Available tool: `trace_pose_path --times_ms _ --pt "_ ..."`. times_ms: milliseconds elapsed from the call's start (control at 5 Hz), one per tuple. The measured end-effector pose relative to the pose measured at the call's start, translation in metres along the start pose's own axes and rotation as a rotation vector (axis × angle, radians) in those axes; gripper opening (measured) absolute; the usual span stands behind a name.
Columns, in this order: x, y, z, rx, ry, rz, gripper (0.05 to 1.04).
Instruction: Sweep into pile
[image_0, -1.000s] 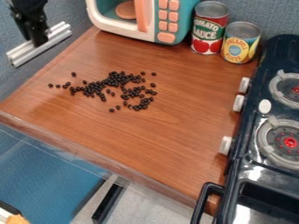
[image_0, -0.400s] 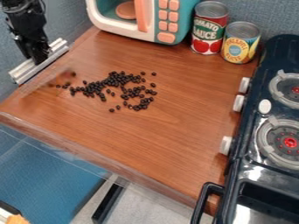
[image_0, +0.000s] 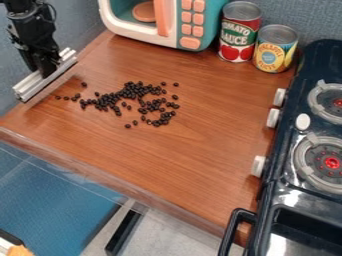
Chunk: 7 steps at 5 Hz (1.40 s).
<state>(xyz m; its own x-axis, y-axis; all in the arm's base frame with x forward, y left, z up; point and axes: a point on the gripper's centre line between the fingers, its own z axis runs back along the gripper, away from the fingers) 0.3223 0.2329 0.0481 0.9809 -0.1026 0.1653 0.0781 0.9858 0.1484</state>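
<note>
Wooden counter: you have the sweep's work spread over its far left part; no tidy pile is formed.
Black beans: one uneven patch, densest in the middle, with loose ones around it.
Done: at most a loose cluster, by your view here.
Left: gathering the stragglers at the left, right and near sides, then closing the gaps.
Patch's long axis: roughly left to right, its right part bulging toward the near side.
Metal bar: at the far left, beside the counter's left edge, apart from the beans.
Bar's long axis: near left to far right, one long side facing your beans.
Black gripper: above the bar's middle, fingers clamped on it for you.
</note>
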Motion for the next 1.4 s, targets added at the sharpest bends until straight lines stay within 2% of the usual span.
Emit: trace_pose_path --times_ms 200,800,1400 --pt "-0.001 -0.001 -0.009 0.001 0.013 0.011 0.332" --pt "-0.003 -0.014 -0.016 -0.006 0.022 0.008 0.332" --pt "-0.001 -0.058 -0.013 -0.127 0.033 0.035 0.332"
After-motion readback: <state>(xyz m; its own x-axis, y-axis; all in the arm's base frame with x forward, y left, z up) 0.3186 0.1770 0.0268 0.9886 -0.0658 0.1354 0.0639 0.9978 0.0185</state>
